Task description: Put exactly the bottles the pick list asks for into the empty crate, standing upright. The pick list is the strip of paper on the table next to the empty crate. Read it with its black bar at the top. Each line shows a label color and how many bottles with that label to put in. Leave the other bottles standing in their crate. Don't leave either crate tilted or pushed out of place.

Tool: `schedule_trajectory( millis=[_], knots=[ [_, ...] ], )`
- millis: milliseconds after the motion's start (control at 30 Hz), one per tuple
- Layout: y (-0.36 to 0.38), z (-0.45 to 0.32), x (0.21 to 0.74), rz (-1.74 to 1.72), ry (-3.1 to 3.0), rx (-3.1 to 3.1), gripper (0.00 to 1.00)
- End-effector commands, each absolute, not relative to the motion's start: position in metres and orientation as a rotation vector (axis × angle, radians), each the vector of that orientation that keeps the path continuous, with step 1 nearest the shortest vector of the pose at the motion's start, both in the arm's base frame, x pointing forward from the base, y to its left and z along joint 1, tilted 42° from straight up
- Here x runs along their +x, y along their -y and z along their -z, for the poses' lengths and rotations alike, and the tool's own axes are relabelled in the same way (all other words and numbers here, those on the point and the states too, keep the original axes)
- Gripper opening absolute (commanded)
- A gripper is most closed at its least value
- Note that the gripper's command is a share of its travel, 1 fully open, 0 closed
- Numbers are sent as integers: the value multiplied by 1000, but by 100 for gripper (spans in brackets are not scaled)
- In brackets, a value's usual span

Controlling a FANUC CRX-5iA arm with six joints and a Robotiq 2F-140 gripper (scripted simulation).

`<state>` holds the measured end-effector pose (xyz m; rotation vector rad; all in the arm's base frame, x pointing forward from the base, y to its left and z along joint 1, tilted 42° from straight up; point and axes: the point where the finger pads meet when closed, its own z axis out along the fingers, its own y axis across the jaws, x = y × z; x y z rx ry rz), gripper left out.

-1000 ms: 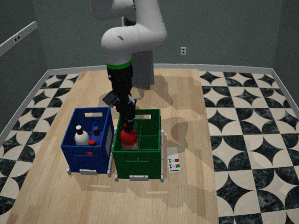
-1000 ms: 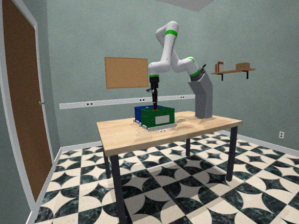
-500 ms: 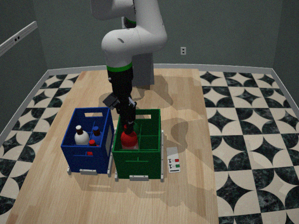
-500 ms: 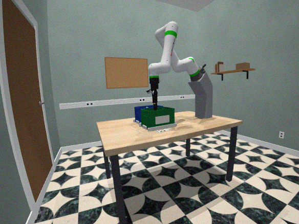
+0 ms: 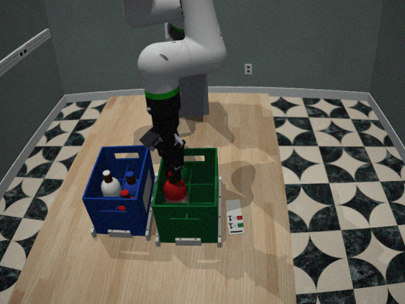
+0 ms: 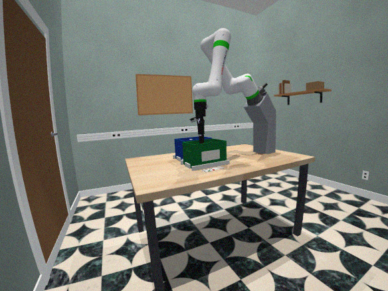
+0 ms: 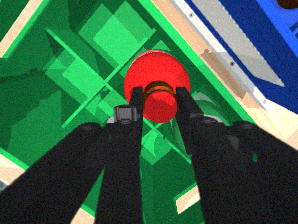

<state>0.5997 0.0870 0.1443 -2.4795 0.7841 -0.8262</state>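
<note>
Wood table [image 5: 87, 271] carrying blue crate [image 5: 114, 212] left, green crate [image 5: 187, 222] right beside it, pick list [image 5: 235, 216] further right, grey arm pedestal [image 5: 194, 97] far.

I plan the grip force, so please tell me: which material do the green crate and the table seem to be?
Green crate: probably moulded plastic; uniform matt colour, thin dividers, cut handle slot. Table: probably light wood with a satin finish; visible grain, dark legs, possibly metal.

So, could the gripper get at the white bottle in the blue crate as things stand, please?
Probably not yet: the gripper is shut on the red bottle inside the green crate. The white bottle itself stands uncovered from above in the blue crate.
</note>
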Motion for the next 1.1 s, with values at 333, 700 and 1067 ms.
schedule_trajectory(
  millis=[333, 700, 1067],
  knots=[
    [-88, -141, 603, 828, -784, -2479, 10],
    [-89, -137, 607, 828, -784, -2479, 10],
    [-90, -134, 610, 828, -784, -2479, 10]
  ],
)
